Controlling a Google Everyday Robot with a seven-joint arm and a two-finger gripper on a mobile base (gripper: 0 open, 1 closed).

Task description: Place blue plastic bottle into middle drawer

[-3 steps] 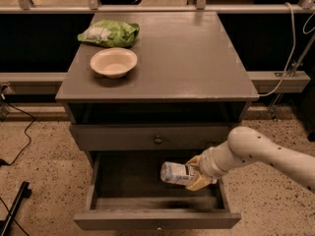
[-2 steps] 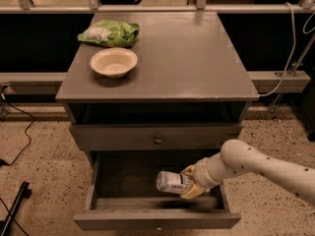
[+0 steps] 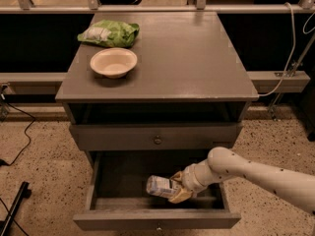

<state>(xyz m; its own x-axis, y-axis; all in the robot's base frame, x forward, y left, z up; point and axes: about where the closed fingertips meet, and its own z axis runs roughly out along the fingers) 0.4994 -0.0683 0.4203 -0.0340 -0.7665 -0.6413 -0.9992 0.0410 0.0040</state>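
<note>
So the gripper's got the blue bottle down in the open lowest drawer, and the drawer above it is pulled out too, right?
Not quite. The camera view shows the drawer above shut, not pulled out. The rest holds: the gripper is shut on the blue plastic bottle inside the open middle drawer, the lowest one.

Illegible bottle [image 3: 158, 186] print; end effector [image 3: 177, 189] in drawer [image 3: 157, 219]

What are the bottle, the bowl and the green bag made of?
The bottle, being released by the gripper inside the open middle drawer, looks like clear plastic with a printed blue-and-white label. The bowl looks matte cream, maybe paper or plastic. The green bag looks like shiny film, judging by its crinkles.
</note>
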